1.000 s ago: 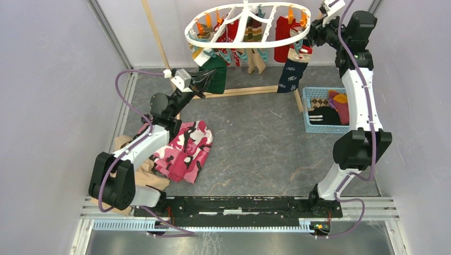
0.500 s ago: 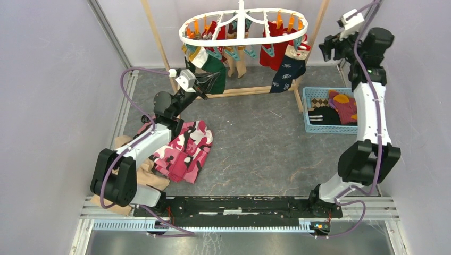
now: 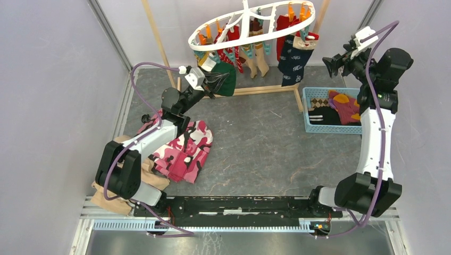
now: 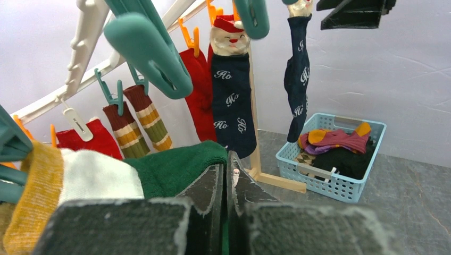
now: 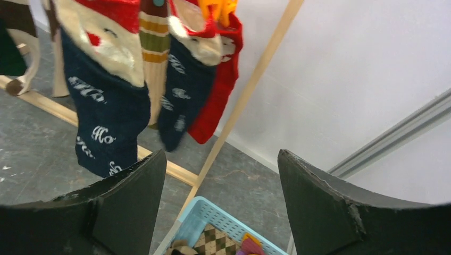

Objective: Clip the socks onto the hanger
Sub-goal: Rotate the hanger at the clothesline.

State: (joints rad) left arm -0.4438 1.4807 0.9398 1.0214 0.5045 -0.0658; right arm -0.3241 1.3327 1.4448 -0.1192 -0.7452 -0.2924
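The white oval hanger (image 3: 245, 22) hangs tilted at the back, with orange and teal clips under it. Several socks dangle from it: navy ones (image 3: 292, 58) (image 4: 232, 101) (image 5: 109, 122), red ones and tan-striped ones (image 4: 139, 119). My left gripper (image 3: 215, 79) (image 4: 227, 170) is shut on a dark green sock (image 3: 227, 85) (image 4: 181, 167). That sock's white and yellow cuff (image 4: 90, 178) reaches up to the teal clips at the hanger's left end. My right gripper (image 3: 332, 59) (image 5: 220, 155) is open and holds nothing, right of the hanger and above the basket.
A blue basket (image 3: 308, 109) (image 4: 340, 186) (image 5: 210, 218) with more socks stands at the right. The wooden rack's base bar (image 3: 266, 90) lies under the hanger. A pink camouflage cloth (image 3: 183, 149) and a tan cloth (image 3: 152, 180) lie near the left arm.
My right gripper has drawn back to the right, off the hanger, and opened wide. The hanger has swung and tilted. My left gripper has moved slightly right with the green sock.
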